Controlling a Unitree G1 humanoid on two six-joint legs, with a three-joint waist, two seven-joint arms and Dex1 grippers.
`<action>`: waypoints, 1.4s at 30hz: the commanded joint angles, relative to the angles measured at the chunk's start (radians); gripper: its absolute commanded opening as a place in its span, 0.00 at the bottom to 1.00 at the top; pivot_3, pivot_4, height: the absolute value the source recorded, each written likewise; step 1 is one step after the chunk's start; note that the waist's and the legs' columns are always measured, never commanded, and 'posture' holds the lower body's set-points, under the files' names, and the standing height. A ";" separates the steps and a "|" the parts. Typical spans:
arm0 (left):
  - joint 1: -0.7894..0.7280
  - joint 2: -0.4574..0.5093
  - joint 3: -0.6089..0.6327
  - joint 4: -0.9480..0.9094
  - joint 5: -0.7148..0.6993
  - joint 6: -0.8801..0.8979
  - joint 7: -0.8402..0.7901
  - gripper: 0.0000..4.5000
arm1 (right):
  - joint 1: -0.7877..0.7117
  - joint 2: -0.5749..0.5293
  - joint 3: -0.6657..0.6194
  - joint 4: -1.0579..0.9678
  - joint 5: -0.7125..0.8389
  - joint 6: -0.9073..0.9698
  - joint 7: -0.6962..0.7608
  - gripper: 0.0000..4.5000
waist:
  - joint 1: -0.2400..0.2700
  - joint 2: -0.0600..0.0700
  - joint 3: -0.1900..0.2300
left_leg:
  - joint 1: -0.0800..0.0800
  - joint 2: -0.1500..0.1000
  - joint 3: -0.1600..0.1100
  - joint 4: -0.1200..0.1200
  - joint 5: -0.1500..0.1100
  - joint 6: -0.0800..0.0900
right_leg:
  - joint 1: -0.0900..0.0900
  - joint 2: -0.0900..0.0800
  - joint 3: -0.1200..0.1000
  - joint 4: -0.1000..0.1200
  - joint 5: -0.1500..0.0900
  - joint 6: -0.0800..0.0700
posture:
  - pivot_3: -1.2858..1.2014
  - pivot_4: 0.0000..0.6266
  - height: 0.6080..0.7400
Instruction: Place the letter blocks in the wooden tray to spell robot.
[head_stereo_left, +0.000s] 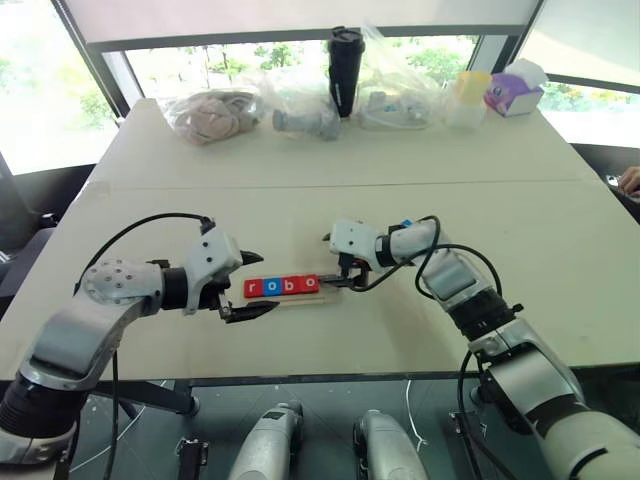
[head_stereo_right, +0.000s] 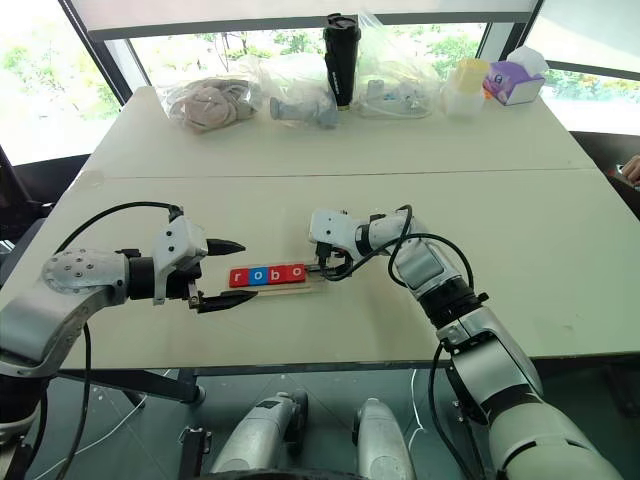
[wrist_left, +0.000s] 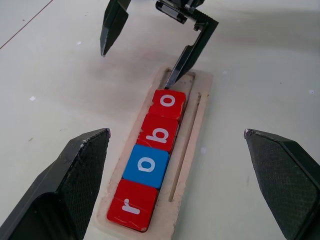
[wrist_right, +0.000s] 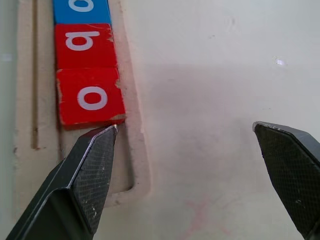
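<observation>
A pale wooden tray (wrist_left: 192, 145) lies on a cream table (head_stereo_left: 330, 160), and everything here is placed relative to that tray. Four letter blocks (wrist_left: 152, 155) sit in a row inside it, touching one another: a red r, a blue o, a red b and a red o. The last slot, at the tray's right end, is bare wood. The t block can be partly seen on the table behind the right arm.

The left gripper (head_stereo_left: 248, 286) hovers just beside the tray's left end, its two black fingers spread wide and holding nothing. The right gripper (head_stereo_left: 346, 274) is at the tray's right end, fingers also spread wide and empty. One of its fingertips (wrist_right: 102, 145) is inside the empty slot, right against the corner of the last red o; the other hangs over bare table beyond the tray's rim.

The risk, as I judge it, comes from that fingertip. Any sideways push could shove the o into its neighbours, slide the row, tip a tile over the low rim, or drag the light tray across the table. The word also stays one letter short.

Bags, a dark bottle and a tissue box stand far beyond the tray.
</observation>
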 joint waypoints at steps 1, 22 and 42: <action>0.007 0.011 0.021 -0.037 -0.009 0.000 0.000 1.00 | -0.031 -0.066 -0.035 -0.016 -0.025 -0.035 -0.002 0.99 | 0.002 0.000 0.000 | 0.000 0.000 0.000 0.000 0.000 0.000 | 0.000 0.000 0.000 0.000 0.000 0.000 | 0.52 0.24 1.00; -0.112 0.040 0.047 -0.003 -0.119 0.064 -0.067 1.00 | 0.040 -0.105 -0.419 0.012 0.196 0.357 -0.300 0.99 | -0.003 0.000 0.000 | 0.000 0.000 0.001 0.000 0.000 0.001 | 0.003 -0.001 0.001 -0.001 -0.002 -0.004 | 0.52 0.24 1.00; -0.135 0.109 0.074 0.006 -0.118 0.072 -0.069 1.00 | -0.035 -0.066 -0.369 0.258 0.153 0.343 -0.340 0.99 | -0.005 0.000 0.000 | 0.000 0.000 0.001 -0.001 0.002 0.002 | 0.003 0.000 0.001 0.000 0.000 0.000 | 0.52 0.24 1.00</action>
